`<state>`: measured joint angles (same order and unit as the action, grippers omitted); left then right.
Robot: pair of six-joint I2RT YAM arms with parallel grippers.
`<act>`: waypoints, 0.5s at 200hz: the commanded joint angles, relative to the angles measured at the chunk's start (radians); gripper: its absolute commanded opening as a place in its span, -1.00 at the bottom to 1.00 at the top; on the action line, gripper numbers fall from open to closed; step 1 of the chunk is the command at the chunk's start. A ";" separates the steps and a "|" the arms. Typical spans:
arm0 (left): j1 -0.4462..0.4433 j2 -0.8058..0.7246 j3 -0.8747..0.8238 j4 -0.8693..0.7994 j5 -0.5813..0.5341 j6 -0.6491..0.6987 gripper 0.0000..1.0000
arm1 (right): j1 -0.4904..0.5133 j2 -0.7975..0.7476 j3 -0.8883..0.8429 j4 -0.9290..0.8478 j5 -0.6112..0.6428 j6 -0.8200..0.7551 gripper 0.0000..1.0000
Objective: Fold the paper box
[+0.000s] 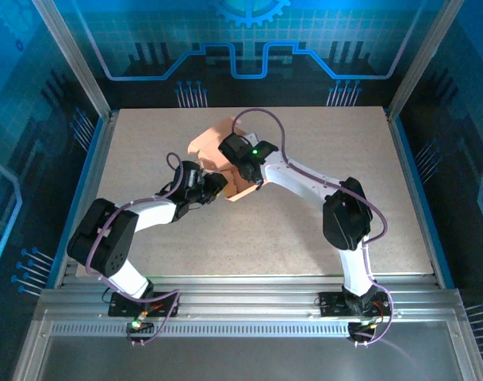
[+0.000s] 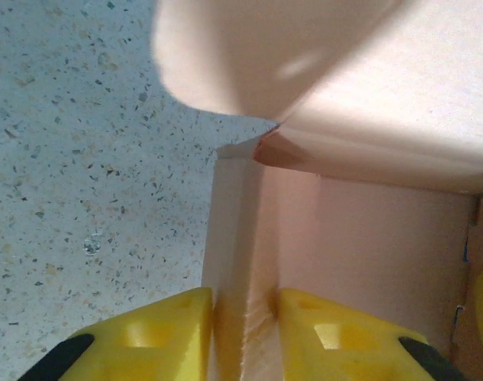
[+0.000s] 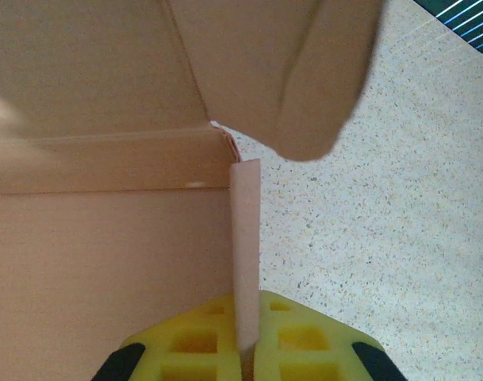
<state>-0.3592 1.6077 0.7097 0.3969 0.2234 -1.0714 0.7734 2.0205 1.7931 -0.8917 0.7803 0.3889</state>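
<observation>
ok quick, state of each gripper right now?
Left gripper: partly open, closing on an upright wall of the paper box.
Right gripper: closed, pinching a thin upright panel of the same box.

no readable text, labels, brands or numbers, paper box (image 1: 205,145) plain, unprinted
</observation>
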 commanded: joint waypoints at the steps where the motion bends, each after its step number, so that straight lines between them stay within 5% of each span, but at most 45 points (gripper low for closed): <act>1: 0.004 -0.027 -0.014 -0.002 0.005 0.010 -0.51 | -0.009 -0.015 -0.003 0.003 -0.018 0.010 -1.00; 100: -0.007 0.055 0.024 -0.054 0.004 0.036 -0.86 | 0.048 0.009 0.065 -0.043 0.017 0.021 -0.94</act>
<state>-0.3607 1.6436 0.7097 0.3775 0.2249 -1.0630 0.7910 2.0209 1.8088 -0.9115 0.7864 0.3889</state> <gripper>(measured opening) 0.095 0.070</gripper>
